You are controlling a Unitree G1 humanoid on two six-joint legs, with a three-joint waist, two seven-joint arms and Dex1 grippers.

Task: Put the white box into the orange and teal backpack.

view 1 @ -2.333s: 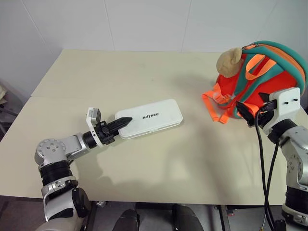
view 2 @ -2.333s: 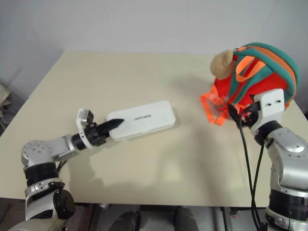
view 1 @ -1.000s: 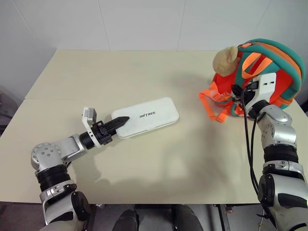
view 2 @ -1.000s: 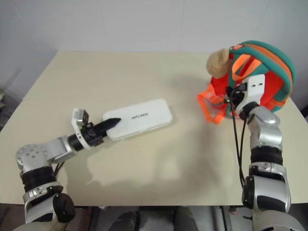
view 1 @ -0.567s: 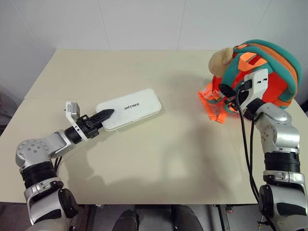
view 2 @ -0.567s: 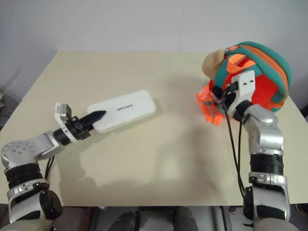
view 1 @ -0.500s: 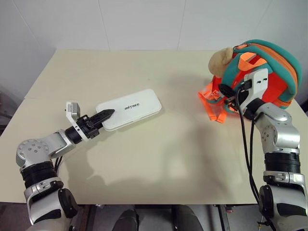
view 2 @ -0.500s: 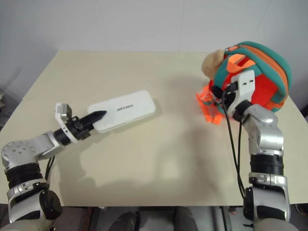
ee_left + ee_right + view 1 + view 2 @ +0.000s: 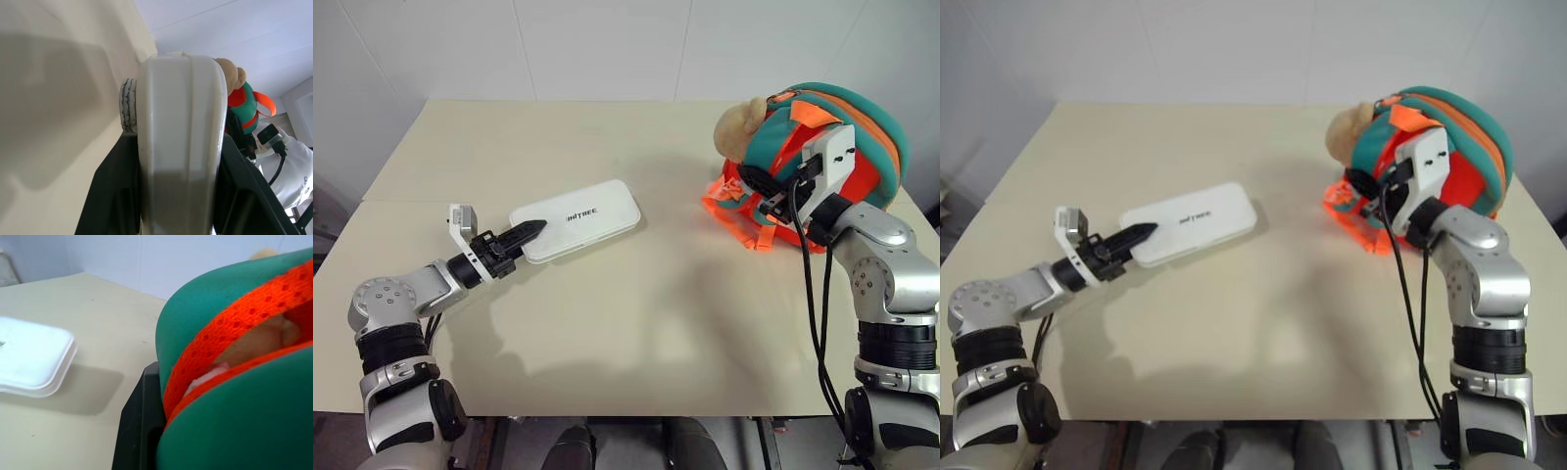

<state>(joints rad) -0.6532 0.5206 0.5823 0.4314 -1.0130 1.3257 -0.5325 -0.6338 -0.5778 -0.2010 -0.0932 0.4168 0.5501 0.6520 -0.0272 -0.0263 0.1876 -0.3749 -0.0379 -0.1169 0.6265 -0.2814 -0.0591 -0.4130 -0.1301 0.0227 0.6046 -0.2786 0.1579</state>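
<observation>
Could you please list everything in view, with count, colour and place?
table: one, beige, under everything, against a white wall.
box: one, white with dark lettering, held above the table's left half.
backpack: one, orange with teal edging, at the table's right far side, orange straps trailing toward the middle.
plush head: one, tan, on the backpack's left side.
left end effector: one, black, clamped on the box's near-left end.
right end effector: one, black, shut on the backpack's teal and orange strap.
</observation>
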